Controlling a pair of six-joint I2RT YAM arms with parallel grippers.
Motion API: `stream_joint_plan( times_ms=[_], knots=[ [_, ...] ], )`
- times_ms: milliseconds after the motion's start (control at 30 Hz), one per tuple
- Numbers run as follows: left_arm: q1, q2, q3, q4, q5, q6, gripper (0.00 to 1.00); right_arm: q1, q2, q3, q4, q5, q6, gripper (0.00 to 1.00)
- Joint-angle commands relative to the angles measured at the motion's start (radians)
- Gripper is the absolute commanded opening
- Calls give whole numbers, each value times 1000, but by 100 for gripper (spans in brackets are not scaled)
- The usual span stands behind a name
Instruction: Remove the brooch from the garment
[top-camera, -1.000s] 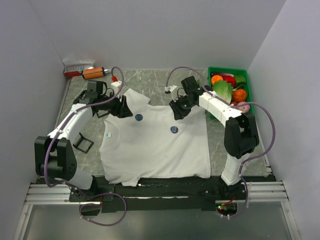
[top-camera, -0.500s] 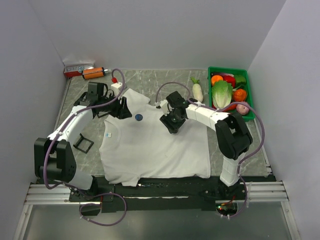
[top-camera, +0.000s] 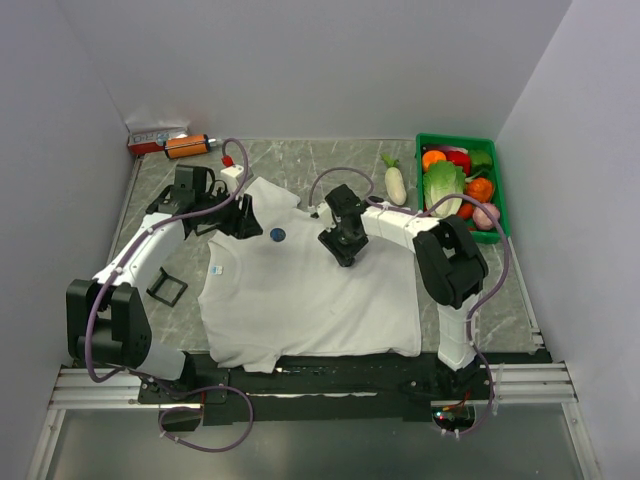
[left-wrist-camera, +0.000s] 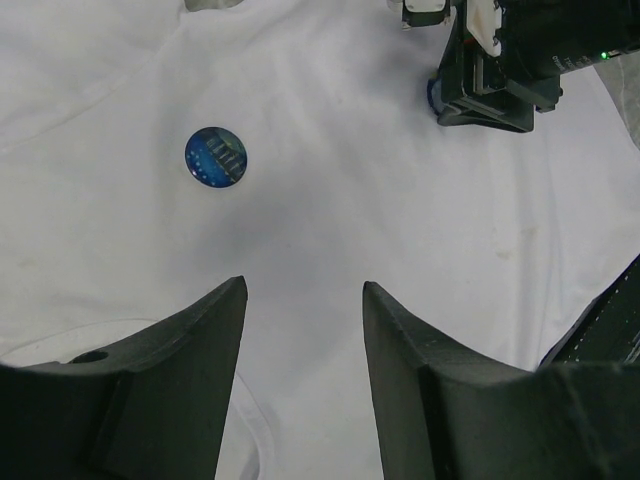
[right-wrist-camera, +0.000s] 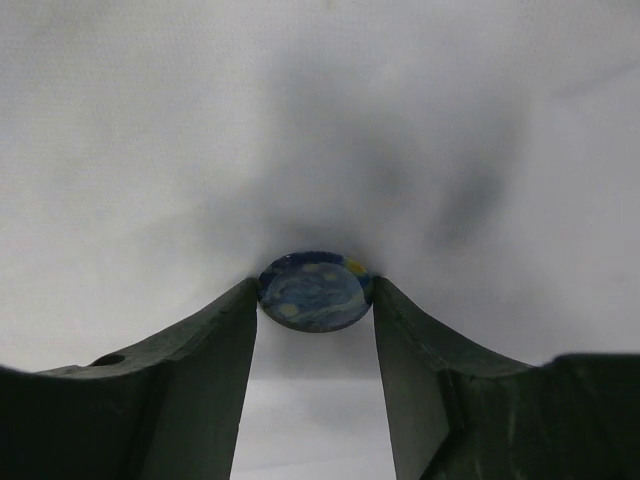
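The white garment (top-camera: 300, 290) lies spread flat on the table. Two small dark-blue discs are on it. My right gripper (top-camera: 343, 250) is down on the shirt's chest, and in the right wrist view its fingertips touch both sides of one brooch (right-wrist-camera: 315, 291), so the right gripper (right-wrist-camera: 315, 300) is shut on it. This brooch is hidden under the gripper in the top view. The other brooch (top-camera: 277, 235) (left-wrist-camera: 214, 157) lies free near the collar. My left gripper (top-camera: 246, 215) (left-wrist-camera: 303, 295) hovers open over the cloth beside it, holding nothing.
A green bin (top-camera: 497, 150) of vegetables stands at the back right, with a white radish (top-camera: 394, 183) beside it on the table. A black square frame (top-camera: 166, 289) lies left of the shirt. An orange object (top-camera: 186, 146) sits in the back left corner.
My right arm came down on the brooch on the chest, its jaws now around it. The left arm has barely moved.
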Motion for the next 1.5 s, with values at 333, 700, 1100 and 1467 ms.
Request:
stream_joint_plan(
  times_ms=[333,700,1100,1467],
  knots=[
    [0,14,45,-3,10,13,56,-64,-106,6,-71,-168,4,32],
    [-69,-85,11,154,131,54,56,-196,-82,233,-369,-958,-169,37],
    [-253,-45,214,71,90,282,56,-303,109,464,-954,-1420,-591,44],
    [-320,-30,219,65,87,320,54,-303,63,409,-955,-1433,-591,44]
  ],
)
